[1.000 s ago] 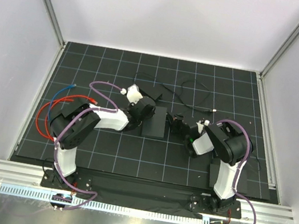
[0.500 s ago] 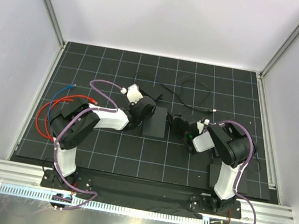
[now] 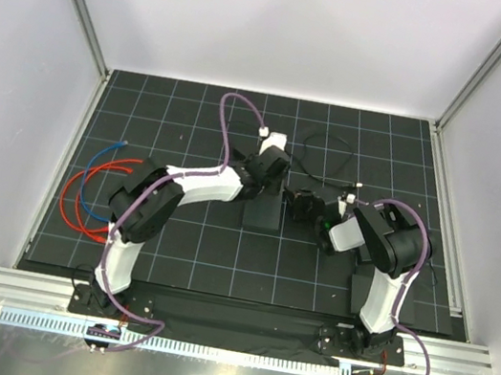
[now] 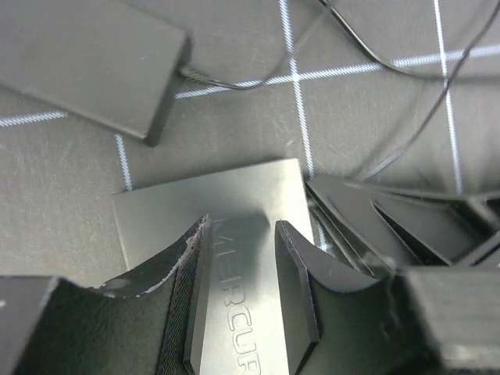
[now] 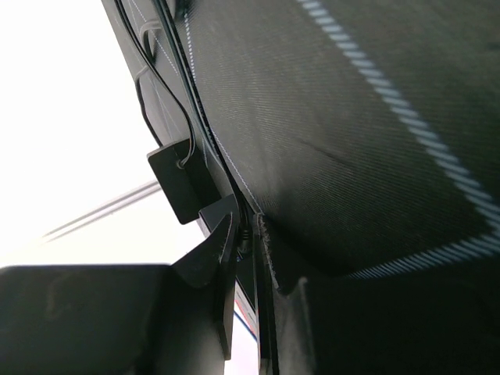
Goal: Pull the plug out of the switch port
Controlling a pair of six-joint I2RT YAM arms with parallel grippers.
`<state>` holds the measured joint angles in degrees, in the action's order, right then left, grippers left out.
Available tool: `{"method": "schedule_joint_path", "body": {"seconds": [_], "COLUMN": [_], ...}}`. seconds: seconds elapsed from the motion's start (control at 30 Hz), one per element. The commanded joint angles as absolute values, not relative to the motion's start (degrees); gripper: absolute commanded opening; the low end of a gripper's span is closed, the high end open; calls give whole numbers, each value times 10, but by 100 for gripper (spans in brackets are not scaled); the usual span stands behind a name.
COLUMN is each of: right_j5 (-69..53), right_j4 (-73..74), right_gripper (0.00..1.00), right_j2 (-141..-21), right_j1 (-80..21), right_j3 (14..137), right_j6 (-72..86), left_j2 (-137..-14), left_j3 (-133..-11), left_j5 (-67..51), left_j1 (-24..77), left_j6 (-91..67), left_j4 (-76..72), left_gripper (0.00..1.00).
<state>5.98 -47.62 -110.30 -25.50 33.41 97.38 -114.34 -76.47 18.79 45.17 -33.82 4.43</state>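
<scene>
Metal rail (image 3: 463,361) along near edge, then black mat (image 3: 171,251) with white grid. Red cable (image 3: 73,200) and blue cable (image 3: 105,157) looped at mat's left. White walls (image 3: 279,27) on three sides.

Switch (image 3: 262,217) lies flat mid-mat. It is a matte dark box, lettering "MERCUR" on top in the left wrist view.

Right gripper (image 3: 298,204) at its right edge, fingers narrow, pinched on a small dark plug (image 5: 244,241); can't tell if it sits in the port.

Left gripper (image 4: 242,234) over switch's far end, fingers parted, straddling the lettering.

Beyond: brick (image 4: 86,62) with thin cord (image 4: 367,55).
</scene>
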Motion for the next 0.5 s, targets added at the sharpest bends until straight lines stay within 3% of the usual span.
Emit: {"method": "schedule_joint_path", "body": {"seconds": [0.0,0.47], "right_j5": [69,59], "right_j4": [-350,-335], "right_gripper": [1,1], "right_j2": [-1129,-1123], "right_j1": [-248,-250], "right_j3": [330,342], "right_j6": [912,867], "left_j2": [-1157,-1237], "left_j3": [-814,-962], "left_j5": [229,296], "left_j1": [468,492], "left_j6": [-243,-243], "left_j4": [138,252], "left_gripper": [41,55]}}
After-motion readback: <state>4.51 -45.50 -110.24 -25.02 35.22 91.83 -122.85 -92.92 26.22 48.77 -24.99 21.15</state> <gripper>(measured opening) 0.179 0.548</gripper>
